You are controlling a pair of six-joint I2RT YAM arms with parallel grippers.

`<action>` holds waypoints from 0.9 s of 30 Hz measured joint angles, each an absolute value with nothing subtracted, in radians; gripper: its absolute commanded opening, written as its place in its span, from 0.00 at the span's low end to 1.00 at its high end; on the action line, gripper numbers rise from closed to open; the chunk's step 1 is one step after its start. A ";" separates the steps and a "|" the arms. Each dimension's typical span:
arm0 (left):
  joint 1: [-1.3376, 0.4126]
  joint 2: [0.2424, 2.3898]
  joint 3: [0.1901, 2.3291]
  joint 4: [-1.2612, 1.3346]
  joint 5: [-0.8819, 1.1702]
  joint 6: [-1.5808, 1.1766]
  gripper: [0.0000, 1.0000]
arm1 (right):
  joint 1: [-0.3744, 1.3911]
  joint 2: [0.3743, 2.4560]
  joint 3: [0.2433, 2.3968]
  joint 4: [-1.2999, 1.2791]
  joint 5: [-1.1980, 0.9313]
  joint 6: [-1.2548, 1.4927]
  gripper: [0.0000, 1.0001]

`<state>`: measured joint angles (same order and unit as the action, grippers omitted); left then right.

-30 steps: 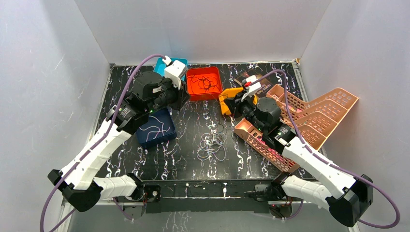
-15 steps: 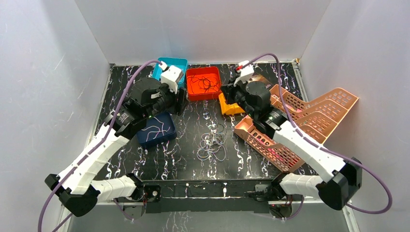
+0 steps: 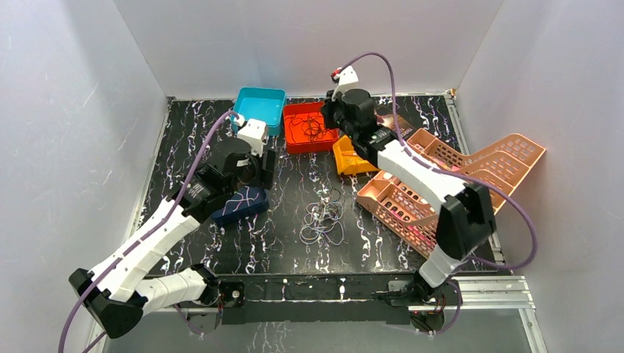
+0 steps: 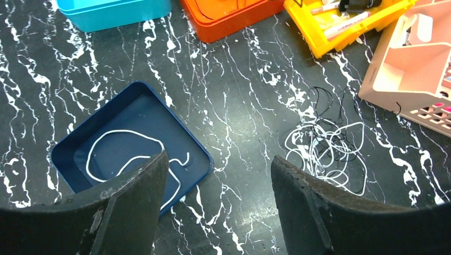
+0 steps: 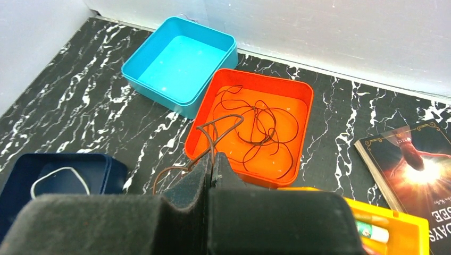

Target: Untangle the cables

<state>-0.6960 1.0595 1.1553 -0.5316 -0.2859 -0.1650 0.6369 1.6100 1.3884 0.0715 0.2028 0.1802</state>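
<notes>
Tangle of thin white and black cables (image 4: 324, 146) beside pink slotted basket (image 4: 404, 69), my left gripper (image 4: 219, 159) apart over navy square tray (image 4: 119, 114), right gripper (image 5: 213, 159) clamped on thin dark cable (image 5: 213, 143) by orange plastic tray (image 5: 307, 106)

Navy tray (image 3: 246, 204) partly covered by left arm (image 3: 158, 235) in top view. Teal tray (image 4: 111, 11), orange tray (image 4: 228, 18), pink basket (image 4: 404, 64) cut off by left wrist view's edges. Brown cable (image 5: 213, 146) end hidden between right gripper (image 5: 213, 162) pads. Cable tangle (image 3: 324, 220) strands too fine to be separated.

Black white-veined table (image 3: 283, 237); teal tray (image 3: 259, 103), orange tray (image 3: 294, 123), navy tray (image 4: 151, 123); white, black cables (image 4: 324, 144).
</notes>
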 measured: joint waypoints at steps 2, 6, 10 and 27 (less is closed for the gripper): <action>-0.696 1.045 1.151 -0.532 -0.302 -0.170 0.70 | 0.622 1.673 1.431 0.082 0.186 0.180 0.00; -0.696 1.023 1.141 -0.524 -0.316 -0.183 0.70 | 0.582 1.793 1.507 0.115 0.151 0.183 0.00; -0.696 1.019 1.119 -0.526 -0.323 -0.192 0.70 | 0.536 1.927 1.588 0.146 0.105 0.192 0.00; -0.696 0.978 1.092 -0.549 -0.349 -0.202 0.70 | 0.511 2.329 1.863 0.104 0.026 0.199 0.05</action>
<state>-0.6960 0.9779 1.0920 -0.5488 -0.3492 -0.2024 0.5106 2.3295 1.8626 0.1040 0.0257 0.1993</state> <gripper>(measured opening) 0.700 0.030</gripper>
